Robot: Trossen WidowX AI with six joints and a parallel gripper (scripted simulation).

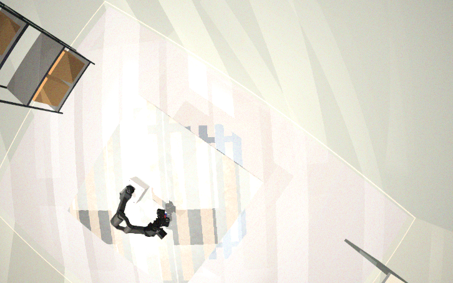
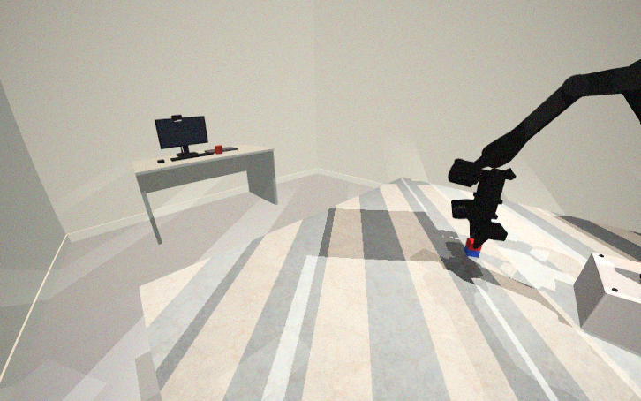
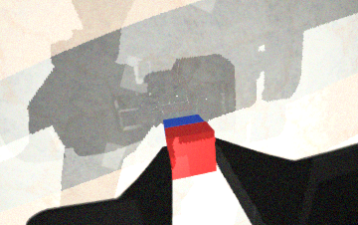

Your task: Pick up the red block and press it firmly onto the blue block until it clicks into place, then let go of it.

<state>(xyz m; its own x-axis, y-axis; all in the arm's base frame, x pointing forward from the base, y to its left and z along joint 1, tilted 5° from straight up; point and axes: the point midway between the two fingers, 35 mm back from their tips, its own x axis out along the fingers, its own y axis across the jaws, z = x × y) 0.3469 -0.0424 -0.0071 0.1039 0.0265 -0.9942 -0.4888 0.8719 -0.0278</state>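
1. The gripper (image 1: 164,217) (image 2: 474,243) (image 3: 189,147) is partly open, its jaws closed onto the sides of the red block (image 1: 165,216) (image 2: 470,245) (image 3: 193,155), which they hold between their tips.
2. The red block sits on top of the blue block (image 1: 166,214) (image 2: 471,253) (image 3: 183,120), with no gap visible between the two. Whether they are fully locked together cannot be told.
3. Beneath them, bands of light and shadow cross the pale work surface (image 1: 200,186) (image 2: 330,330) (image 3: 298,30), and the gripper's shadow falls near the blocks.
4. The black arm (image 1: 133,228) (image 2: 534,127) bends down to the gripper, which points downward.
5. A pale box-shaped block (image 1: 141,183) (image 2: 609,312) stands by the foot of the arm, apart from the blocks.
6. Farther off, against the room's walls, a desk (image 2: 203,170) carries a monitor (image 2: 182,132) and a red mug (image 2: 218,149).
7. At a corner of the top view, a dark-framed shelf unit (image 1: 36,63) holds orange-brown boxes (image 1: 68,65).
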